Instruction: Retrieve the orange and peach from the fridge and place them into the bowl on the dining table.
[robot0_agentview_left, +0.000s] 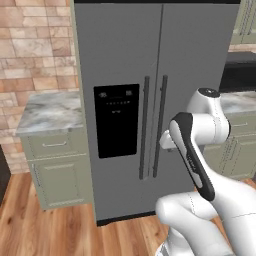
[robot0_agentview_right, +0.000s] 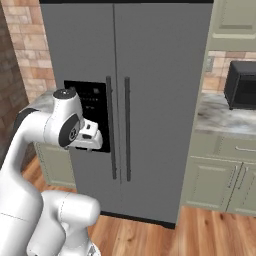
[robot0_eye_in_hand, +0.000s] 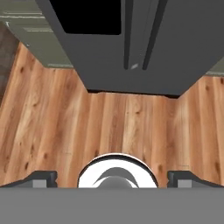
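Left base view: the fridge (robot0_agentview_left: 150, 100) stands straight ahead w/ both doors shut, grey, filling most of the frame. Black dispenser panel (robot0_agentview_left: 116, 120) sits on the left door; two long dark vertical handles (robot0_agentview_left: 154, 127) run side by side at the centre seam. The white arm (robot0_agentview_left: 200, 150) rises from lower right, folded in front of the right door, elbow bent, wrist near the handles but apart from them. Left of the fridge is a marble tabletop (robot0_agentview_left: 50, 112) on sage-green cabinets (robot0_agentview_left: 57, 172), brick wall (robot0_agentview_left: 35, 45) behind. Wood floor (robot0_agentview_left: 50, 225) below.

Right base view: same fridge, doors closed, seam approx centre. Arm comes up from lower left; its white wrist block overlaps the dispenser panel, just left of the handles. To the right, a marble tabletop (robot0_agentview_right: 225, 117) w/ a black microwave (robot0_agentview_right: 242, 85) on it, green cabinets under and above.

Hand view: camera looks down at the floor and the fridge's lower front; handle ends and the bottom of the dispenser panel show at top. The claw (robot0_eye_in_hand: 113, 179) is spread wide, its two dark fingertips (robot0_eye_in_hand: 41, 178) far apart at bottom left and bottom right, holding nothing.

Orange, peach, bowl: cannot tell where; fridge interior is hidden behind the shut doors.
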